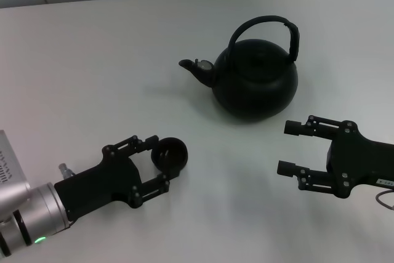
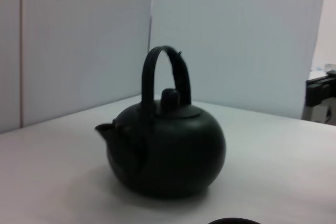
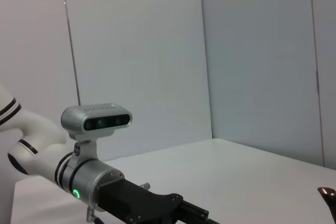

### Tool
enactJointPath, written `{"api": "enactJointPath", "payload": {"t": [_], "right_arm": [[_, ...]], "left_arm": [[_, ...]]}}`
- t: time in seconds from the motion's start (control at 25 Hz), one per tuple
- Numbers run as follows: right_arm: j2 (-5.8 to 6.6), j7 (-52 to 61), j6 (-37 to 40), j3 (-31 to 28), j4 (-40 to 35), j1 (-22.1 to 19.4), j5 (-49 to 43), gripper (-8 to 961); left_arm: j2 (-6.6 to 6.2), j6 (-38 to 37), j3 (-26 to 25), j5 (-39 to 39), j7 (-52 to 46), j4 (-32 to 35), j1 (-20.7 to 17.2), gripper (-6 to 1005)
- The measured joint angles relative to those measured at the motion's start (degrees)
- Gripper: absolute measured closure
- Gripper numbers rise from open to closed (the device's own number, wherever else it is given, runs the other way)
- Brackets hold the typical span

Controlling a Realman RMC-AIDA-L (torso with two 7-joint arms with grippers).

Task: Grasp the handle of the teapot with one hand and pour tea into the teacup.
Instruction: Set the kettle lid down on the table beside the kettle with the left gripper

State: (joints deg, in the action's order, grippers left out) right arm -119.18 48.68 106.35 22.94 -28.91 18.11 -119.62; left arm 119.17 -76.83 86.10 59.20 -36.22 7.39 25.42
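The black teapot [image 1: 255, 81] stands upright at the middle right of the table, its spout [image 1: 196, 69] pointing left. Its arched handle [image 1: 266, 26] rises over the lid. The small black teacup [image 1: 172, 154] stands in front of and to the left of the teapot, between the fingertips of my left gripper [image 1: 161, 162], whose jaws are closed on it. My right gripper [image 1: 286, 148] is open and empty, in front of the teapot and to its right. The left wrist view shows the teapot [image 2: 168, 150], its handle [image 2: 165, 72] and a sliver of the cup's rim [image 2: 233, 221].
The table [image 1: 92, 72] is white and a pale wall runs along its far edge. The right wrist view shows my left arm's wrist camera [image 3: 97, 119] above the table. A thin cable [image 1: 385, 198] hangs by the right gripper.
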Motion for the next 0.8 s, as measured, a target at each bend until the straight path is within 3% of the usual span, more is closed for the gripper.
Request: {"api": "enactJointPath", "payload": {"t": [0.28,0.8], "right_arm": [[-0.08,0.00,-0.01,0.00,0.01,0.09,0.00,240],[-0.08,0.00,-0.01,0.00,0.09,0.08,0.01,242]], "left_arm": [[0.00,-0.15,4.68,0.03,-2.49,2.62,-0.25,326],[0.00,3.21,5.39,-0.04,-2.88,2.98,-0.59,326]]}}
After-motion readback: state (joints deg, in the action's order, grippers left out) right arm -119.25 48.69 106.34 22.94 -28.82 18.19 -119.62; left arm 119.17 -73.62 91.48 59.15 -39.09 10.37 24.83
